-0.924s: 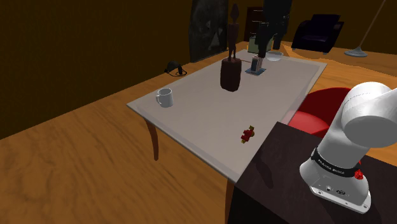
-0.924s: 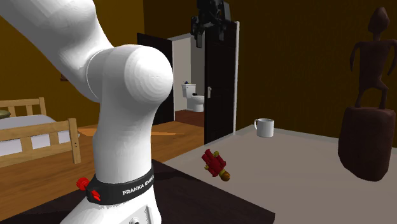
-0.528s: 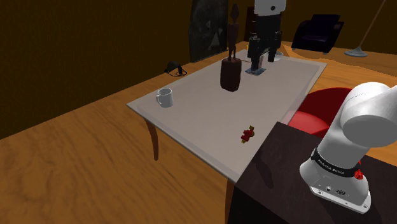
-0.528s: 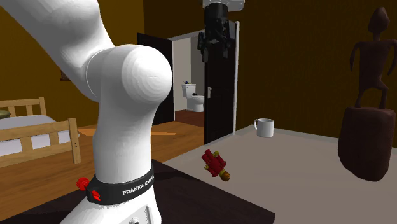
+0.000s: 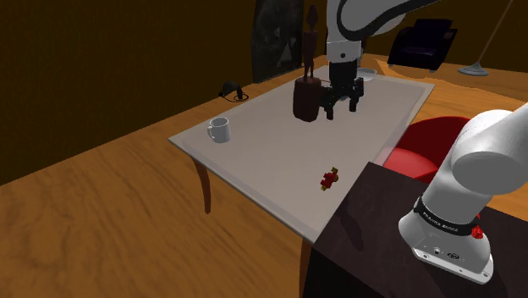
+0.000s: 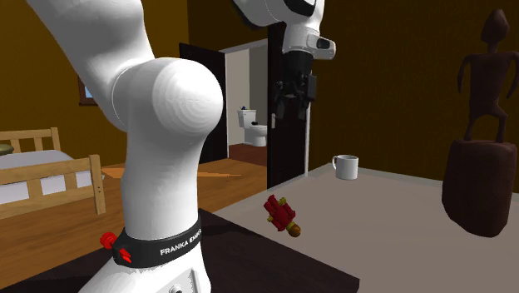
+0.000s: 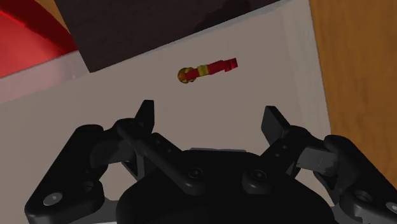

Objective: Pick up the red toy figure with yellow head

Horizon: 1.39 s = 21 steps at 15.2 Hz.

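The red toy figure with a yellow head lies on its side on the pale table, close to the edge by the dark stand. It also shows on the table in the second exterior view. My black gripper hangs open in the air well above the table, beside the dark statue and farther from the stand than the toy. In the wrist view the toy lies beyond the spread fingertips, nothing between them. The gripper hangs high up, not over the toy, in the second exterior view.
A white mug stands near the table's edge at the shoulder view's left. The tall dark statue stands mid-table. A small blue-based object sits behind the arm at the far end. A red seat is beside the stand.
The gripper has come down from high over the table's far end and moved nearer the stand, now hanging lower beside the statue. The toy has not moved.
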Tool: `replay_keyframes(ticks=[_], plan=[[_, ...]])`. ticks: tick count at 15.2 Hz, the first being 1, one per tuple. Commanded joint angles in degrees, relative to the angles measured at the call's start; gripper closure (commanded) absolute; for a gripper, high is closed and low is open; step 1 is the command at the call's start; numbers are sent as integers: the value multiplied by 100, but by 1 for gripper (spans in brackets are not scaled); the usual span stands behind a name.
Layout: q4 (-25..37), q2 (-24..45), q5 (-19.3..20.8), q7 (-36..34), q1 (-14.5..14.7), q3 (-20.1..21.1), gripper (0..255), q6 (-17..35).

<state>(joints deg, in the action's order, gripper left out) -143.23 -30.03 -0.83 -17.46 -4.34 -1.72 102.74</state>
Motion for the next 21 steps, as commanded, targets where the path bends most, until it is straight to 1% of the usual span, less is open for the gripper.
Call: replay_keyframes(ticks=[1, 6, 10, 14, 18, 21], plan=[[-150, 326, -66, -106, -72, -66, 0, 345], [-429, 1153, -279, -312, -215, -229, 0, 1114], [-561, 1916, -526, -402, -300, -364, 0, 1735], [-604, 2760, -883, -398, -366, -483, 0, 2334], [-551, 3671, -1381, -280, -444, -544, 0, 2882], [-529, 3912, -1493, -198, -457, -521, 0, 3070]])
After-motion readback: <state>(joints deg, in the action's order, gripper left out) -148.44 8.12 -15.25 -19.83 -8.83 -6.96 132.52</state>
